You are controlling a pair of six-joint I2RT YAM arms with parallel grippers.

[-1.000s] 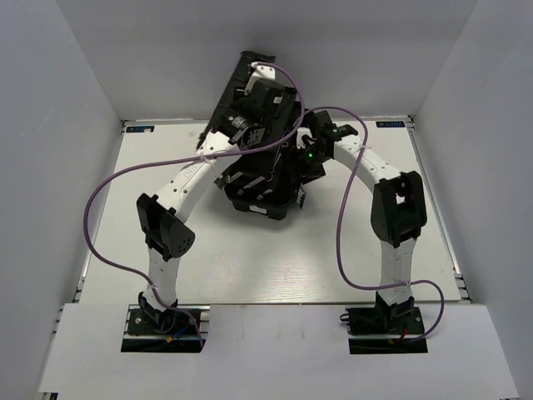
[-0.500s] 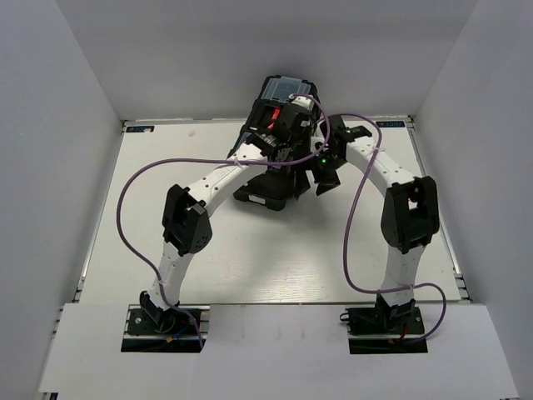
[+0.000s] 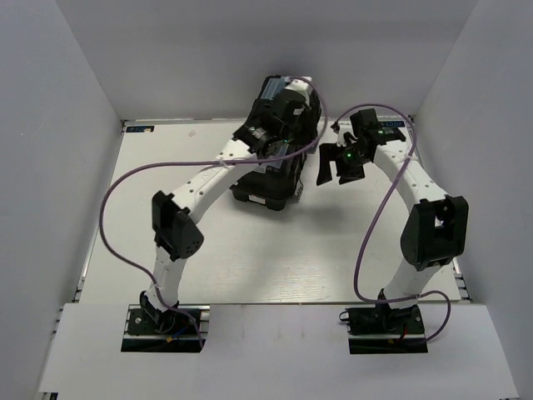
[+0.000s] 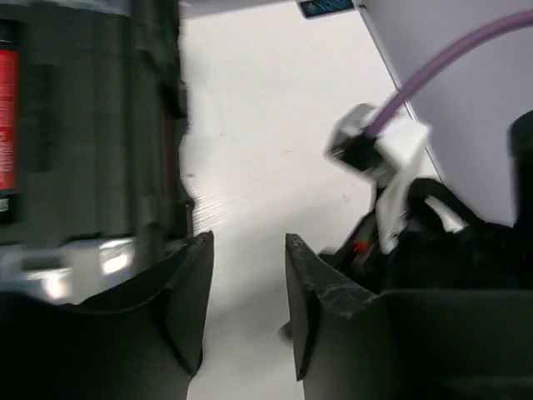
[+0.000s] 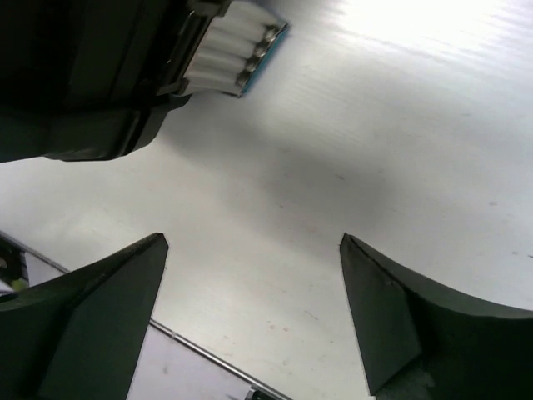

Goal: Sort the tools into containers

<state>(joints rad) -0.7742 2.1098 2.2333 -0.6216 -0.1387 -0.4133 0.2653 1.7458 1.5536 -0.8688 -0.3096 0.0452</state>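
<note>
The black toolbox (image 3: 268, 171) stands at the back middle of the table with its lid down. In the left wrist view its side with a red label (image 4: 7, 117) fills the left. None of the tools shows in any view. My left gripper (image 3: 301, 107) hovers by the toolbox's far right top; its jaws (image 4: 248, 242) stand apart with only bare table between them. My right gripper (image 3: 331, 171) is wide open and empty just right of the toolbox, above the table (image 5: 254, 242). A black corner of the toolbox (image 5: 233, 50) shows at the upper left of the right wrist view.
The white table (image 3: 275, 250) is walled by white panels on the left, back and right. Purple cables (image 3: 125, 179) loop from both arms. The right arm's wrist (image 4: 391, 158) is close to my left gripper. A metal edge strip (image 5: 200, 350) runs below the right gripper.
The toolbox lid has gone from open to shut. My left gripper moved right over the toolbox top. My right gripper drew back to the right, away from the toolbox.
</note>
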